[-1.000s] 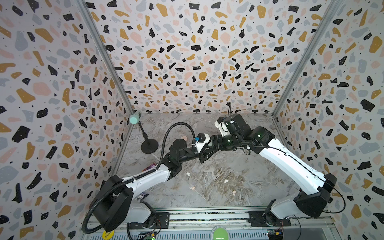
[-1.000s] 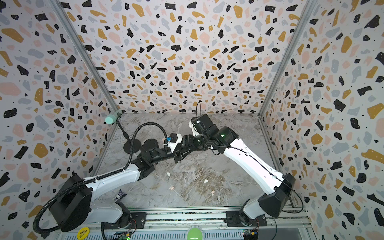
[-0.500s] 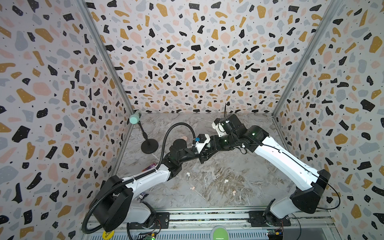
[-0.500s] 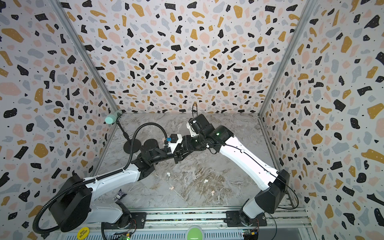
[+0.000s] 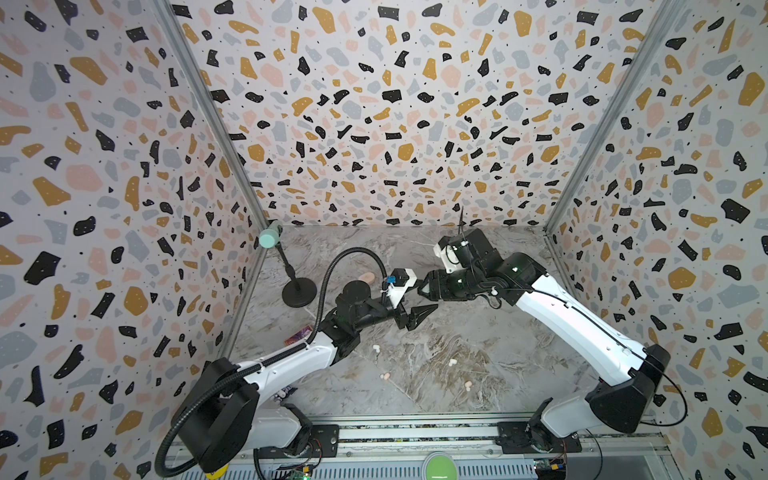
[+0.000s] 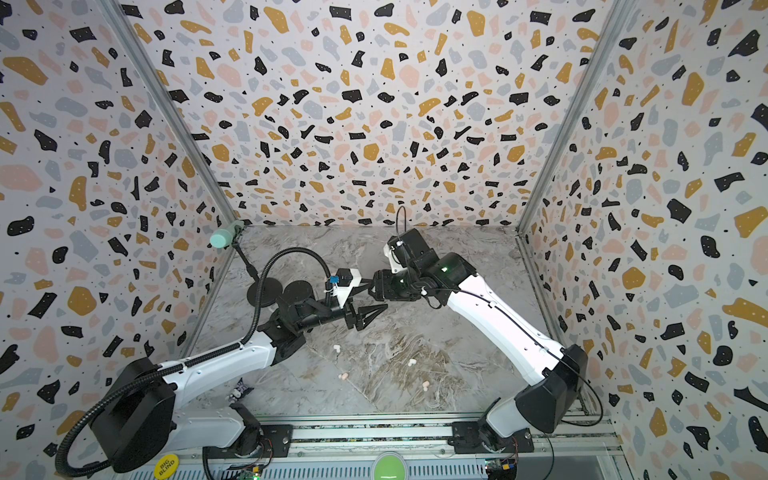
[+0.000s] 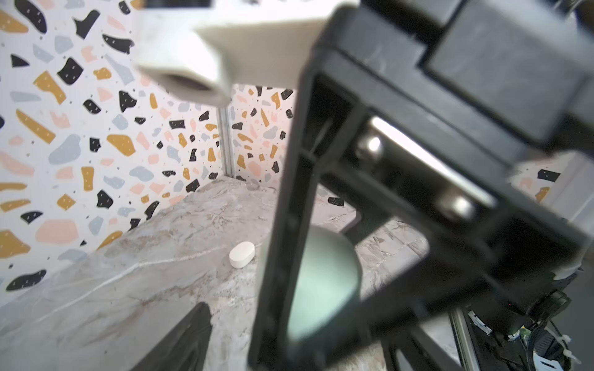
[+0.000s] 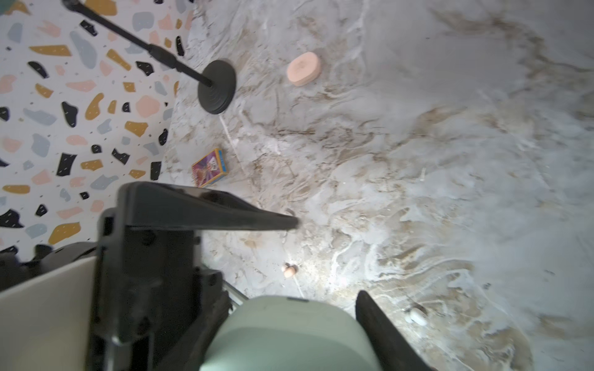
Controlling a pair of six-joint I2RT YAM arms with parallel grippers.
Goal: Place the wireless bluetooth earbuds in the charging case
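Four tiny earbuds (image 5: 376,347), white and pink, lie apart.

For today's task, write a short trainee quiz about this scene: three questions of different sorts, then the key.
1. True or false: the right gripper is shut on the mint green case.
2. In the right wrist view, what colour is the oval case near the microphone stand? A blue, B pink, C yellow.
3. Fill in: in both top views, ___ loose earbuds lie on the table.
Key: 1 true; 2 B; 3 four.
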